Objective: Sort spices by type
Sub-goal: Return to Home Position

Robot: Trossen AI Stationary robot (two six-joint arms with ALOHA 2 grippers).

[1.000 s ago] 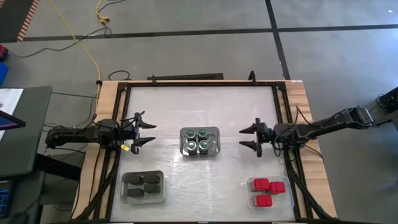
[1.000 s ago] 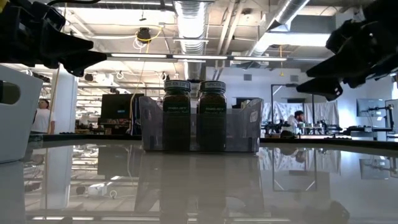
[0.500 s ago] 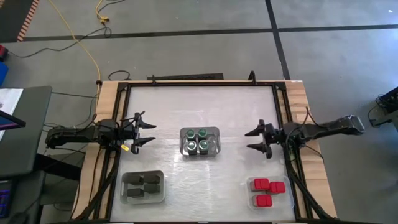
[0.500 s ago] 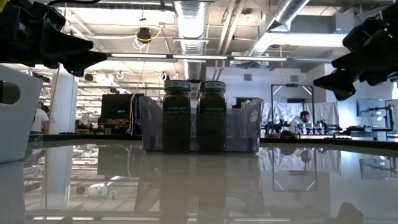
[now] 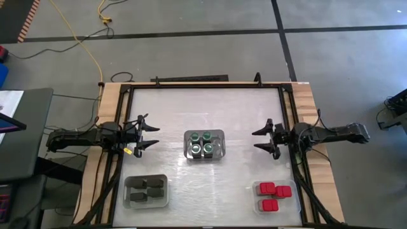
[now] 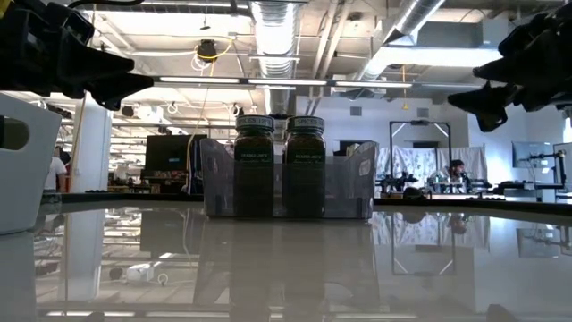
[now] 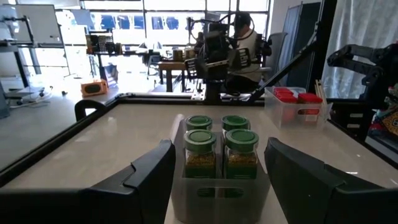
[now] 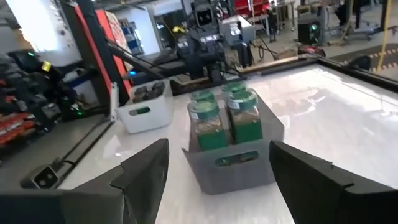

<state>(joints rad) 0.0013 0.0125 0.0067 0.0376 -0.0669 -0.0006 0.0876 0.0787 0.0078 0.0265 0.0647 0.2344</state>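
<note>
Green jars (image 5: 204, 145) grouped at centre; dark cans (image 5: 145, 189) at 7 o'clock, red boxes (image 5: 272, 196) at 5. Right gripper (image 5: 259, 140) has pulled back toward 3 o'clock edge, jaws apart, empty. Left gripper (image 5: 154, 136) parked at 9, likewise spread, empty. Sorting looks finished.

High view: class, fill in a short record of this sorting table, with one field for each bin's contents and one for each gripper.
centre bin: four green-lidded jars, upright
left-side bin: dark rectangular cans
right-side bin: red-topped containers
left gripper: open, empty, near the table's left edge
right gripper: open, empty, near the table's right edge
table: no loose spices seen outside the bins
</note>
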